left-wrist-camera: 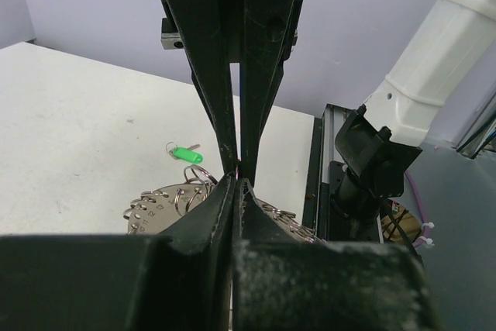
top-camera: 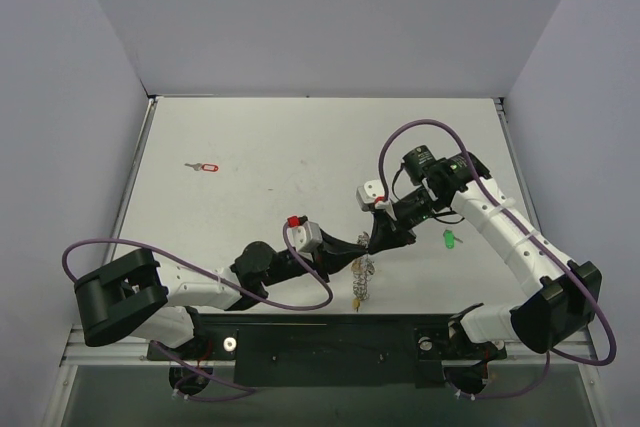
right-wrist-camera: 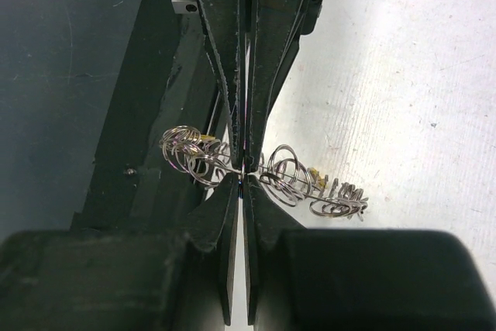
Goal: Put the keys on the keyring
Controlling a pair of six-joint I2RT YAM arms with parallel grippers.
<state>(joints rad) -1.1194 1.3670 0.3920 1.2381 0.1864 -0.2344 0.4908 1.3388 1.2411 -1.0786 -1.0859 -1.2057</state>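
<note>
The keyring [top-camera: 361, 280] is a flat silvery disc with many small split rings and yellow bits, held on edge above the table. In the right wrist view the keyring [right-wrist-camera: 333, 195] runs across the frame. In the left wrist view its face [left-wrist-camera: 159, 205] shows behind my fingers. My left gripper [top-camera: 366, 245] [left-wrist-camera: 238, 181] and right gripper [top-camera: 375, 240] [right-wrist-camera: 246, 174] meet tip to tip, both shut on its rim. The green key [top-camera: 449, 239] [left-wrist-camera: 186, 154] lies on the table right of the grippers. The red key [top-camera: 206, 166] lies far left.
A black rail [top-camera: 330, 342] runs along the near table edge under the keyring. Grey walls [top-camera: 330, 17] close in the white table on three sides. The right arm's white links [left-wrist-camera: 434, 60] stand close on the right.
</note>
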